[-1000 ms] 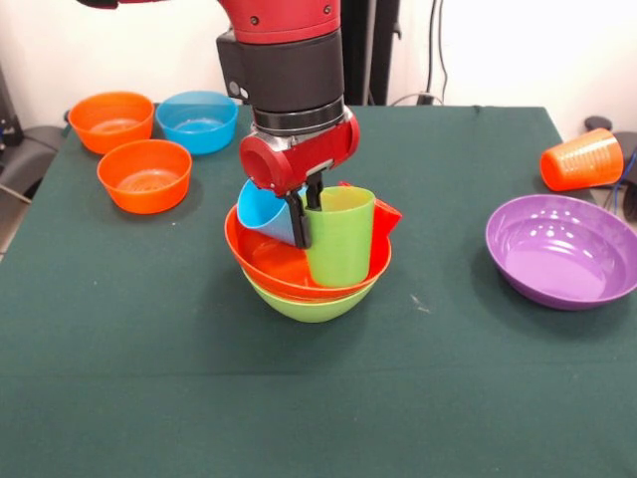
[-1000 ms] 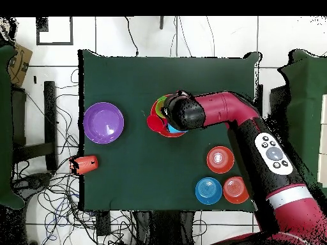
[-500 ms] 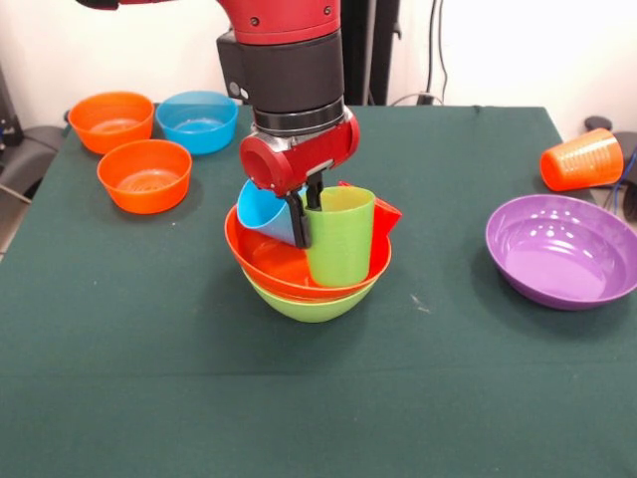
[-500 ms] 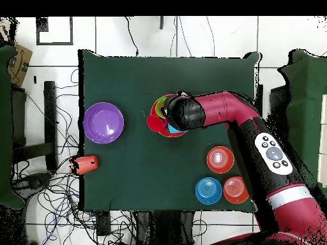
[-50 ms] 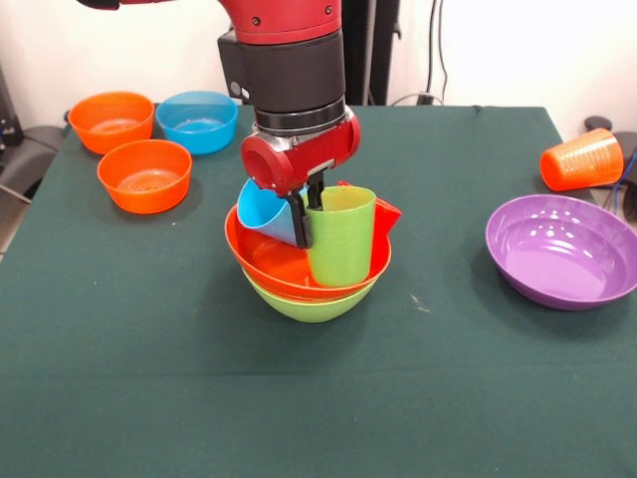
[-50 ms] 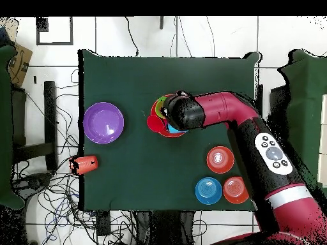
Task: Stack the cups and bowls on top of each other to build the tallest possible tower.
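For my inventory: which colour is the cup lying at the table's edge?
Orange, clearest in the front view.

The dark green table cover [image 5: 149,398] is a matt woven cloth, smooth with faint creases. The large purple bowl [image 5: 562,250] at right of frame is glossy plastic showing bright highlights. The orange-red large bowl [image 5: 274,264] and the lime green large bowl [image 5: 309,305] beneath it are smooth, shiny plastic. The lime green tumbler [image 5: 341,239] has a duller satin plastic finish. The orange ribbed cup [image 5: 582,159] is translucent plastic. The red arm casing [image 5: 299,149] is glossy.
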Robot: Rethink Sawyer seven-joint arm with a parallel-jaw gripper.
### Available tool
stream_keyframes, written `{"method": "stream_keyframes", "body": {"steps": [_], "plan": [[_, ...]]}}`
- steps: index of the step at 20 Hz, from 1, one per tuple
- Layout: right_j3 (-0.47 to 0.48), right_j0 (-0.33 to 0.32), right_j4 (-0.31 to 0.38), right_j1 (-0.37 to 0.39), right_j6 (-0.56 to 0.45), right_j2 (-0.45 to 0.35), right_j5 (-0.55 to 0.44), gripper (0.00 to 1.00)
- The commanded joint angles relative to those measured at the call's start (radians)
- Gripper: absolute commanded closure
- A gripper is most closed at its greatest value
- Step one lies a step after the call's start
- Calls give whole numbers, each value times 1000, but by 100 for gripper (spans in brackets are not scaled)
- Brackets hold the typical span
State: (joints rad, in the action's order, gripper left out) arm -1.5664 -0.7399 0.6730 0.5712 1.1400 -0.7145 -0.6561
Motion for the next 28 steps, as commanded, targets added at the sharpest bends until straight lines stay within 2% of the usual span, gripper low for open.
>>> {"method": "stream_keyframes", "body": {"steps": [1, 28], "plan": [[34, 5, 29, -13, -257, -25, -169, 100], [65, 41, 82, -32, -247, 6, -226, 100]]}}
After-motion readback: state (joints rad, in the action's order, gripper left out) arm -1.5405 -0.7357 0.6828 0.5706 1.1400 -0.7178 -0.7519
